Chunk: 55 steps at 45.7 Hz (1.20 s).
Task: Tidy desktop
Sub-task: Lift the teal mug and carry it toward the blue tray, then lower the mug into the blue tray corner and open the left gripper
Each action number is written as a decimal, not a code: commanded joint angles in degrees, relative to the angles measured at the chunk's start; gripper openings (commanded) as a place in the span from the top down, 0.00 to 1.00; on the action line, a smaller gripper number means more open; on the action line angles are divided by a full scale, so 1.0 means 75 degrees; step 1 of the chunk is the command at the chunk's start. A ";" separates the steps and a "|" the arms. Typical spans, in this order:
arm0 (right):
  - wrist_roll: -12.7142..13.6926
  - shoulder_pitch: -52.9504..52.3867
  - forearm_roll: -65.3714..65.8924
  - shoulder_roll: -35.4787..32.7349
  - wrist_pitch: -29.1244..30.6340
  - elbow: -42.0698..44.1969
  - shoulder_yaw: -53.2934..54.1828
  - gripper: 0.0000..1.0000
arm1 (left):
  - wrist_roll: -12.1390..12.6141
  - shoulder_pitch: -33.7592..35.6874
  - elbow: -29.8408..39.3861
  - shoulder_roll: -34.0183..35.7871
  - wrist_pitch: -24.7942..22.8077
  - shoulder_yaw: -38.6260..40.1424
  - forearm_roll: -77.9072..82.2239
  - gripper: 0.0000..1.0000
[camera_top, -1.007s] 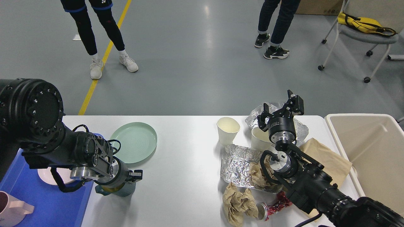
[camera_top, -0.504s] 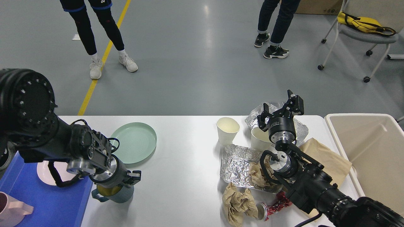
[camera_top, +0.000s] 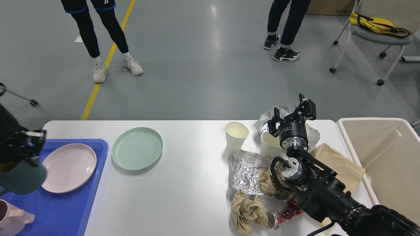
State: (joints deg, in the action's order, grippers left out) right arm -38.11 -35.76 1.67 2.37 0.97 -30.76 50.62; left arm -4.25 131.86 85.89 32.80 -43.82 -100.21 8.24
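Note:
The white desktop fills the lower half of the head view. My left gripper is at the far left edge, shut on a dark teal mug and holding it in the air over the blue tray. My right gripper is open and empty, hovering over a white paper cup and crumpled foil at the desktop's back right. A green plate lies left of centre.
A pink plate and a pink cup are in the tray. A second paper cup, a foil tray, crumpled brown paper, a crushed red can and a brown bag lie right. A beige bin stands far right.
My left arm has swung left and lifted the mug off the desktop to above the blue tray, uncovering the pink plate. The right arm has not moved.

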 commanded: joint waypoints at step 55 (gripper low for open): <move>-0.0004 -0.0001 0.0000 0.0000 0.0000 -0.0001 0.0000 0.00 | -0.0827 -0.4747 -0.0436 0.1170 0.4389 0.1606 -0.0044 0.98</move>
State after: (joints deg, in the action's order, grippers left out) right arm -38.11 -35.77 1.67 2.37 0.97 -30.76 50.62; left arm -10.64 102.24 84.37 42.47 -13.20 -92.92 8.67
